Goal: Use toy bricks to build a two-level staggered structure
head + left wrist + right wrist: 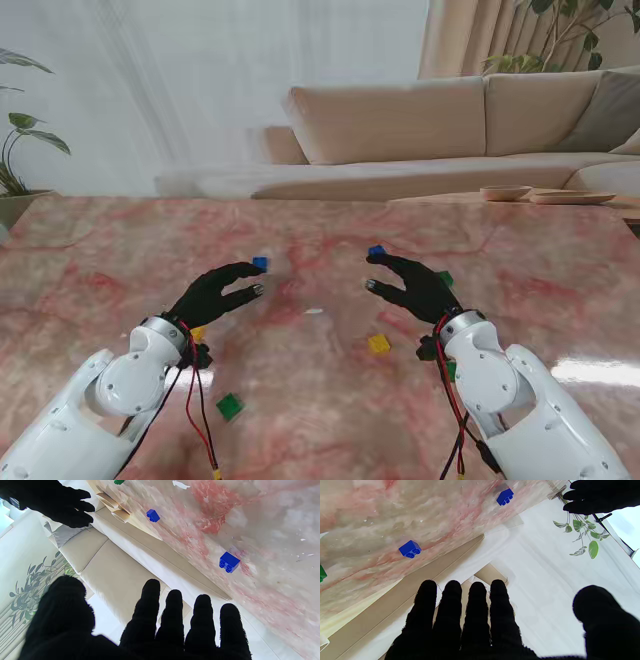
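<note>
Our left hand point(222, 292), in a black glove, hangs over the pink-veined marble table point(320, 400) with fingers spread and thumb apart, holding nothing. Our right hand point(415, 285), gloved the same way, mirrors it on the other side, fingers extended and empty too. The two palms face each other across a bare stretch of the table.

Just past the fingertips of our left hand sits a small blue plastic toy brick point(260, 263); in the left wrist view it lies on the table, apart from the fingers point(150, 600). A second blue toy brick point(376, 251) rests close to the fingertips of our right hand, and the right wrist view shows it clear of them as well.

Nearer to us, a yellow toy brick point(379, 344) lies left of our right wrist, and a green toy brick point(229, 406) sits beside our left forearm. Another green brick point(445, 278) peeks out behind our right hand, and a yellow one point(198, 333) behind our left wrist. No bricks are stacked.
</note>
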Robot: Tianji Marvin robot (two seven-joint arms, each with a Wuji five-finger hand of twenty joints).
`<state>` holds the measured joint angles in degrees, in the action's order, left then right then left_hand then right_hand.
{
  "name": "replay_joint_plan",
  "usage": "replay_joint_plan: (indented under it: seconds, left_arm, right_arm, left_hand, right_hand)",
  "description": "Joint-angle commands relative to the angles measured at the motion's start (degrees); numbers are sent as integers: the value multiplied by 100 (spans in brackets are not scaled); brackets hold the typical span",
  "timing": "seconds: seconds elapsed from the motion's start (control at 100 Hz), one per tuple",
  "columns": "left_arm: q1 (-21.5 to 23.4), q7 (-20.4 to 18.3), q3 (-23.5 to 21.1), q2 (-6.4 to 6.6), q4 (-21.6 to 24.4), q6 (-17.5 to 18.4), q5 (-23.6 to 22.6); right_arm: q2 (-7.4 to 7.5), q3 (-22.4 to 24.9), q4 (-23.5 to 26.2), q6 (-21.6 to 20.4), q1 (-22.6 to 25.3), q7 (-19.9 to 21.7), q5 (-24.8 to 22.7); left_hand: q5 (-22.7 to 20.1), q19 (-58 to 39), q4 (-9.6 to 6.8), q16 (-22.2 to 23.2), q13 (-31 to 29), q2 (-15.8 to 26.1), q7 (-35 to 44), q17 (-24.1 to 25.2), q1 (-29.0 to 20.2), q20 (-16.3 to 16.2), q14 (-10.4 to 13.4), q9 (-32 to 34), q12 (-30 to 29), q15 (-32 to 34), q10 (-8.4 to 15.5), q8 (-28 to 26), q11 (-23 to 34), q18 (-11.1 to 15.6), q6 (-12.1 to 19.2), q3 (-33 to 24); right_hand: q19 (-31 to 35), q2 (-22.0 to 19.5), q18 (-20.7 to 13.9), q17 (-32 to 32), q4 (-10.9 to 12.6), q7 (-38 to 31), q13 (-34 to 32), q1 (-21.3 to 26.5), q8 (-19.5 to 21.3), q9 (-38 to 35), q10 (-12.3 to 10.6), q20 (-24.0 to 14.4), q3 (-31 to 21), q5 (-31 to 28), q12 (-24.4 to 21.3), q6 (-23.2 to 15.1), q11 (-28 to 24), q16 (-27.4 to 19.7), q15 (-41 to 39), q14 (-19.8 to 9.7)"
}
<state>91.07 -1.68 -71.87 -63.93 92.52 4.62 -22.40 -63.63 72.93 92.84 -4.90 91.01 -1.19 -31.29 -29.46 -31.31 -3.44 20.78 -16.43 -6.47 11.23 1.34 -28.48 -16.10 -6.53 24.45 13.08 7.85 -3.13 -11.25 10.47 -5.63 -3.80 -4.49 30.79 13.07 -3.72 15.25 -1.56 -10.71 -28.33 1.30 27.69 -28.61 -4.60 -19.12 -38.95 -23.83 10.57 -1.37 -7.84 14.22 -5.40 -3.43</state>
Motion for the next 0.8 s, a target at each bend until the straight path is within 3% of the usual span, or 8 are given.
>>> replay_joint_plan:
  seconds: [0.0, 0.39, 0.59, 0.79]
  left_arm:
    - [21, -3, 26, -20, -14, -6, 10]
    - [-9, -100, -13, 4, -39, 47, -10]
    - [13, -93, -53, 9, -64, 160, -14]
    - [42, -82, -110, 11, -113, 247, -23]
  right_arm:
    - [2, 9, 12, 38, 58, 71, 2]
    - [28, 9, 97, 80, 113, 115, -160]
    - [86, -10, 139, 165, 187, 213, -535]
    - [207, 65, 276, 334, 342, 384, -1502]
  left_hand:
    - [10, -139, -29, -60, 110, 204, -112, 75, 97, -84, 218, -170, -64, -66, 117, 12, 11, 287, -42, 207]
    - [10, -217, -26, -51, 88, 212, -101, 82, 97, -120, 219, -161, -59, -59, 117, 8, 14, 283, -36, 209]
    - [4, -243, -24, -46, 61, 216, -97, 74, 91, -130, 226, -146, -57, -50, 102, 8, 18, 296, -30, 208]
    - [-9, -322, -20, -43, 42, 213, -100, 68, 77, -169, 214, -141, -60, -44, 92, 10, 16, 307, -50, 210]
  right_hand:
    - [-11, 26, -156, -56, 268, 77, 125, -167, -57, -16, 26, 98, 126, 63, -63, -59, 61, -139, 23, -143]
    - [57, 118, -114, -30, 256, 44, 61, -80, -53, -57, 4, 95, 135, 31, -47, -106, 47, -119, -4, -141]
    - [226, 536, 92, -65, 133, -20, -54, 225, -11, -103, -38, -29, 86, 15, 65, -148, -44, 15, -129, -31]
    - [1179, 1558, 329, -4, -26, -191, -581, 910, 117, -219, -34, -1480, -10, -42, 1093, -54, -775, 1137, -932, -43]
